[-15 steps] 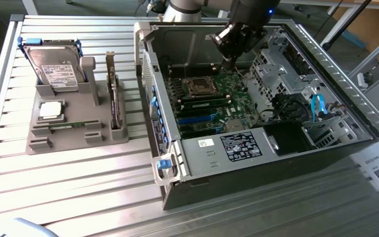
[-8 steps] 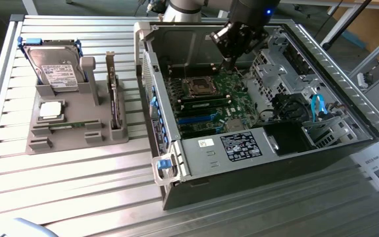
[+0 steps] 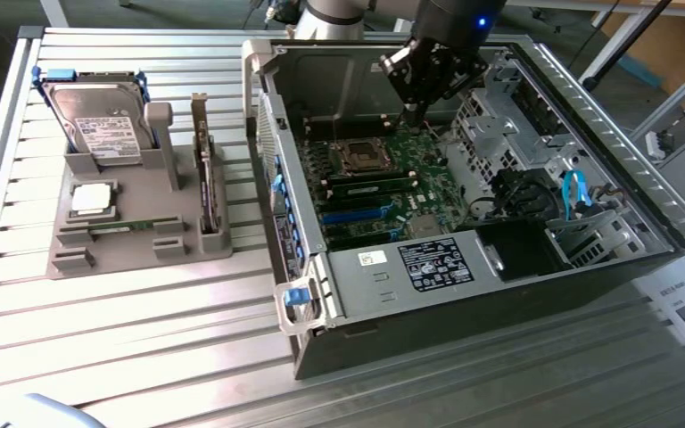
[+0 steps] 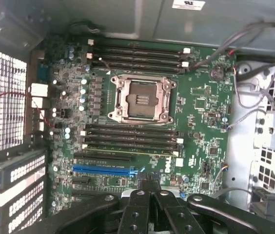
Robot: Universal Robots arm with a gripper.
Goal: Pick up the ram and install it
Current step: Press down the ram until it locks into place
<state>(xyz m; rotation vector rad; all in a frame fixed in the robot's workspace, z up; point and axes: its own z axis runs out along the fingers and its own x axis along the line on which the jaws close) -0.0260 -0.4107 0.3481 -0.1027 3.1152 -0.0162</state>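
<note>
The open case (image 3: pixel 462 267) holds the motherboard (image 4: pixel 142 126), its socket (image 4: pixel 142 100) empty. The gripper (image 3: pixel 417 111) hangs over it, shut, holding nothing visible. A ram (image 3: pixel 117 230) lies in the tray (image 3: pixel 104 254) beside the case.

The arm reaches steeply down from above, its black gripper (image 3: pixel 420 111) pointing downward with fingers closed together.

A hard drive (image 3: pixel 103 120) stands upright in a grey holder (image 3: pixel 128 234) on the slatted table (image 3: pixel 140 330), with a square silver chip (image 3: pixel 92 199) lying flat just below it. Towards the exterior view's right sits an open computer case (image 3: pixel 485 259), its green motherboard (image 4: pixel 142 117) carrying an empty processor socket (image 4: pixel 142 100).
</note>
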